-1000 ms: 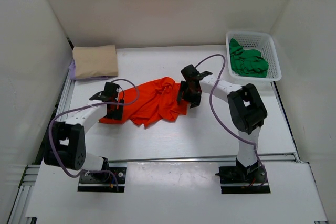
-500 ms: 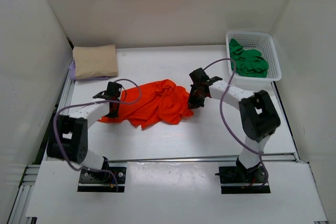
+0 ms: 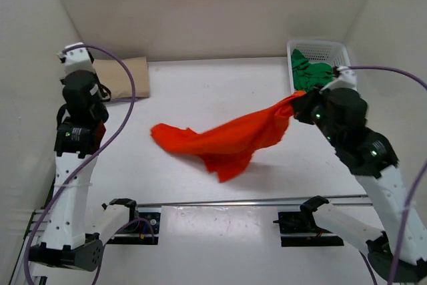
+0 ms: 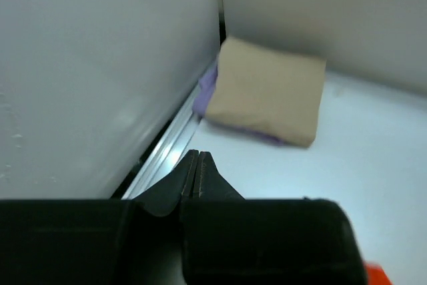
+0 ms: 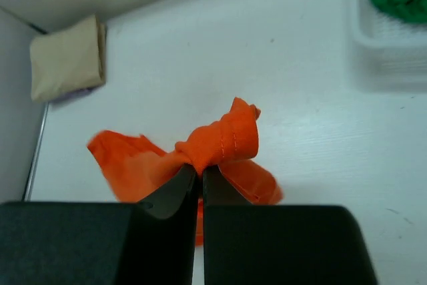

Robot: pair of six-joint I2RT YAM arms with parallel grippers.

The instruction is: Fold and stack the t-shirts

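Your right gripper is clenched on a bunched fold of the orange-red t-shirt, pinched right at the fingertips with the hem stitching showing just above them. From the top view, that arm is raised over the 3 o'clock side of the table. The shirt hangs from the grip in a long drape that runs across the middle toward 9 o'clock. The far end sags lowest, and you can't tell from here whether it touches the tabletop.

Your left gripper is clenched too, but on nothing: the fingers meet tip to tip with no cloth between them. That arm stands tall at the 9 to 10 o'clock edge, close to the side wall, and its wrist camera looks down at the corner stack.

In that corner, at 10 o'clock, the beige t-shirt lies folded flat, with the lavender t-shirt peeking out underneath along its wall-side edge.

Over at 2 o'clock, the green t-shirt sits crumpled inside the white mesh basket, just behind your right arm.
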